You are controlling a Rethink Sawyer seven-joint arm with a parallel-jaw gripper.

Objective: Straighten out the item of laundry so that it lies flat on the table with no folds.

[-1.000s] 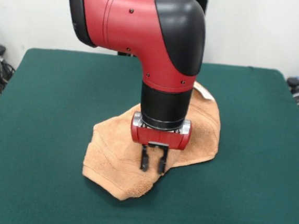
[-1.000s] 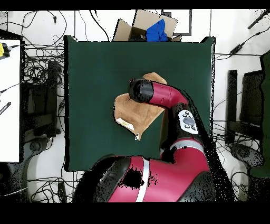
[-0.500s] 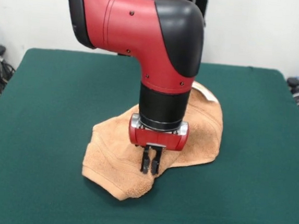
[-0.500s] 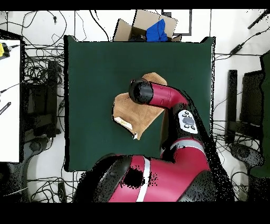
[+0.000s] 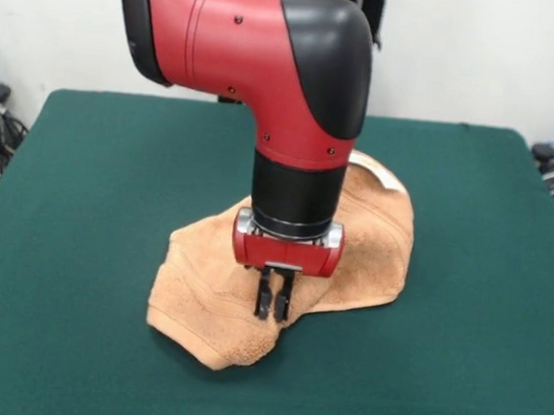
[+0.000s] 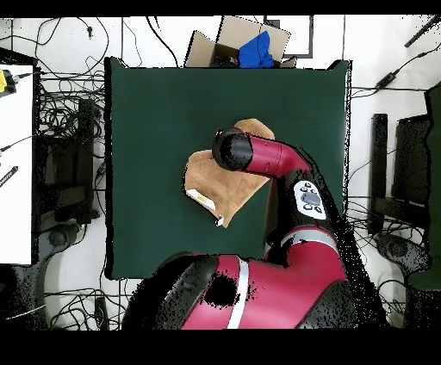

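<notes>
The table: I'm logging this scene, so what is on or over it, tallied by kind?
Towels: 1, orange-tan, bunched with folds
Grippers: 1, shut on the towel
Tables: 1, green
Total: 3

The hand towel [image 5: 371, 245] lay bunched near the middle of the table [image 5: 93, 201], with the gripper [image 5: 272, 307] over its near part.

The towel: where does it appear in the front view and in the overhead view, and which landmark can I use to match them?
Front view: the towel lies crumpled at centre, under the gripper.
Overhead view: the towel lies near the middle of the table, partly under the arm.
Shared landmark: the white tags on one towel edge.
</notes>
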